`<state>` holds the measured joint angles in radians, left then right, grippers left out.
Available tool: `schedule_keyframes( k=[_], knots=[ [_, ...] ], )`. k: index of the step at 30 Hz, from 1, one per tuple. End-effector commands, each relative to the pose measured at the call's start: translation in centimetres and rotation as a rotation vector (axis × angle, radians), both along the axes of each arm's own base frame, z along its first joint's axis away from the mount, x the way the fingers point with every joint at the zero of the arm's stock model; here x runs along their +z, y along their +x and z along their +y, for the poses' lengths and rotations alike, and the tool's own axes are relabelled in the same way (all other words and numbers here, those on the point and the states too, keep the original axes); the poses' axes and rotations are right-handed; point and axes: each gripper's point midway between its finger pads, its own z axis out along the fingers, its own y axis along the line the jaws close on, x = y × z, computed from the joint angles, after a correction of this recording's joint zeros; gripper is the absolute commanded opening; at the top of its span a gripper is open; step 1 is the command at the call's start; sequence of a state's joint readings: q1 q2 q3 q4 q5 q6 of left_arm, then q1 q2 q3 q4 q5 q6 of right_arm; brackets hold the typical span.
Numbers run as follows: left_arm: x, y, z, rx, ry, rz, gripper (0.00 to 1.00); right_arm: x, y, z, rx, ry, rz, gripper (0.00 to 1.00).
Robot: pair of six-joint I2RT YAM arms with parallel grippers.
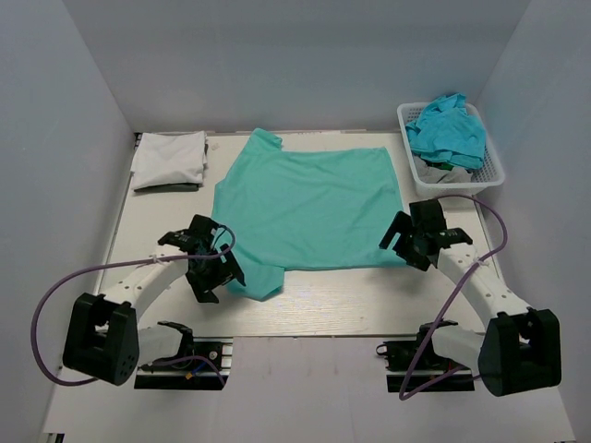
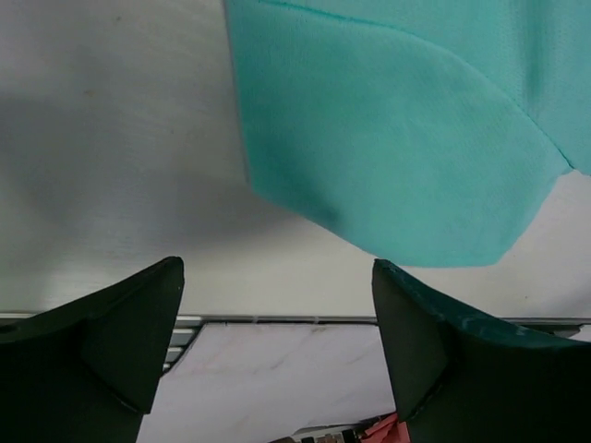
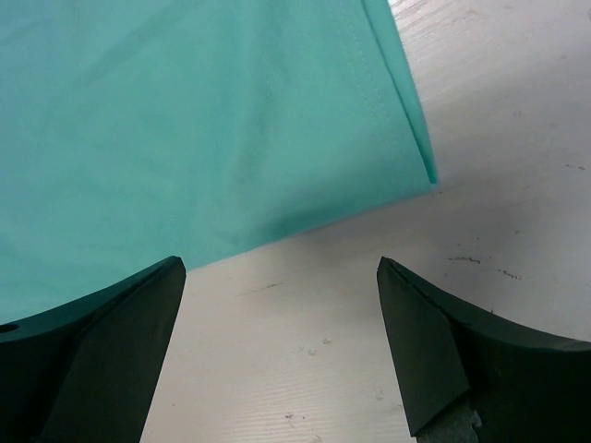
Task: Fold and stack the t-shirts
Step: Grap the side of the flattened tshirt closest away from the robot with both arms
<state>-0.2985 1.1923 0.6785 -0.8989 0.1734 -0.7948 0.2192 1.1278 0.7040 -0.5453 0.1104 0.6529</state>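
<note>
- Cloth first: the teal t-shirt [image 1: 305, 208] lies spread flat mid-counter [image 1: 323, 309], with its hem to the right and its sleeves to the left, as I read it.
- My left fingers [image 2: 120, 332] stand wide apart and hold nothing. They hover at the near edge of the near-left sleeve [image 2: 406, 157].
- My right fingers [image 3: 111, 341] are likewise spread and empty, poised by the near-right hem corner [image 3: 427, 173].
- I judge the fabric light, thin and limp. It will drape from any pinch point and drag across the smooth counter rather than hold its shape.
- Best holds look like the stitched hem corner on the right and the shoulder or sleeve seam on the left, where the cloth is doubled and less likely to slip.
- I'd want both layers in the pinch, since catching only the top one would peel the shirt open.
- A folded white t-shirt [image 1: 169, 159] waits at the far left, probably the stack.
- The basket [image 1: 496, 175] at the far right holds crumpled teal garments [image 1: 448, 129].
</note>
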Motion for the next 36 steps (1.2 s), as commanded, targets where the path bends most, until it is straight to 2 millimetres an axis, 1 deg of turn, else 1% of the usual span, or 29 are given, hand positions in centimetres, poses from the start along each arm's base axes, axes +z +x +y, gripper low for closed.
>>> schedule_keyframes(
  k=[1, 2, 3, 4, 5, 8, 9, 10, 11, 12, 13, 14, 15, 17, 18, 19, 20, 21, 23, 25, 26, 29, 33, 36],
  knots=[
    [-1.4, 0.3, -0.6, 0.036, -0.015, -0.002, 0.92, 0.0, 1.0, -0.8, -0.089, 0.0, -0.024, 0.9],
    [-2.4, -0.2, -0.7, 0.049, -0.014, 0.015, 0.87, -0.2, 1.1, -0.7, -0.092, 0.002, -0.011, 0.9],
    [-2.9, -0.8, -0.5, 0.06, -0.009, 0.036, 0.83, -0.2, 1.1, -0.7, -0.095, 0.003, -0.007, 0.9],
    [-3.2, -0.1, -0.7, 0.06, -0.022, -0.001, 0.78, -0.4, 1.1, -0.7, -0.098, 0.005, -0.003, 0.9],
    [-3.6, -0.2, -1.0, 0.056, -0.037, 0.004, 0.71, -0.5, 1.2, -0.8, -0.101, 0.008, 0.001, 0.9],
    [-3.9, 1.1, -1.1, 0.071, -0.021, -0.008, 0.57, -1.1, 1.1, -0.6, -0.096, 0.027, 0.01, 0.9],
    [-3.6, 1.8, -1.1, 0.065, -0.012, -0.023, 0.55, -1.3, 1.0, -0.5, -0.09, 0.029, 0.02, 0.9],
    [-3.9, 1.7, -1.0, 0.056, -0.005, -0.009, 0.55, -1.5, 0.8, -0.5, -0.095, 0.028, 0.026, 0.9],
    [-4.3, 2.0, -1.1, 0.056, -0.001, 0.0, 0.54, -1.9, 0.4, -0.7, -0.097, 0.023, 0.042, 0.9],
    [-4.6, 1.8, -1.0, 0.048, 0.005, 0.012, 0.54, -1.9, 0.5, -0.6, -0.089, 0.028, 0.039, 0.9],
    [-4.7, 2.1, -1.1, 0.047, 0.005, 0.012, 0.51, -2.0, 0.4, -0.6, -0.087, 0.028, 0.044, 0.9],
    [-5.0, 1.6, -0.9, 0.047, 0.016, 0.044, 0.48, -2.2, 0.1, -0.8, -0.086, 0.026, 0.055, 0.9],
    [-4.8, 2.1, -0.9, 0.037, 0.03, 0.048, 0.47, -2.3, -0.1, -0.8, -0.076, 0.023, 0.058, 0.9],
    [-4.7, 1.5, -0.6, 0.039, 0.049, 0.074, 0.47, -2.1, -0.3, -1.0, -0.077, 0.013, 0.058, 0.9],
    [-4.5, 1.7, -0.6, 0.039, 0.045, 0.063, 0.47, -2.0, -0.4, -1.1, -0.074, 0.009, 0.054, 0.9],
    [-3.8, 2.0, -0.7, 0.039, 0.033, 0.028, 0.49, -1.8, -0.4, -1.1, -0.068, 0.008, 0.046, 0.9],
    [-3.4, 2.0, -0.7, 0.039, 0.03, 0.021, 0.49, -1.9, -0.5, -1.4, -0.069, 0.002, 0.047, 0.9],
    [-3.1, 1.9, -0.7, 0.039, 0.027, 0.014, 0.5, -1.6, -0.4, -1.2, -0.063, 0.003, 0.036, 0.9],
    [-2.5, 2.0, -0.7, 0.039, 0.02, -0.008, 0.5, -1.5, -0.4, -1.3, -0.054, 0.0, 0.033, 0.9],
    [-2.4, 1.9, -0.4, 0.042, 0.031, -0.012, 0.52, -1.6, -0.4, -1.1, -0.044, 0.006, 0.034, 0.9],
    [-2.1, 2.6, -0.7, 0.043, 0.022, -0.036, 0.53, -1.5, -0.3, -1.0, -0.041, 0.01, 0.034, 0.9],
    [-1.7, 3.5, -1.4, 0.037, -0.008, -0.049, 0.53, -1.5, -0.2, -1.0, -0.034, 0.01, 0.032, 0.9],
    [-2.0, 3.7, -1.6, 0.016, -0.014, -0.053, 0.53, -1.5, -0.2, -1.1, -0.032, 0.002, 0.031, 0.9],
    [-2.6, 3.9, -1.6, 0.007, -0.008, -0.042, 0.53, -1.6, -0.2, -1.2, -0.036, 0.001, 0.032, 0.9]
  ],
)
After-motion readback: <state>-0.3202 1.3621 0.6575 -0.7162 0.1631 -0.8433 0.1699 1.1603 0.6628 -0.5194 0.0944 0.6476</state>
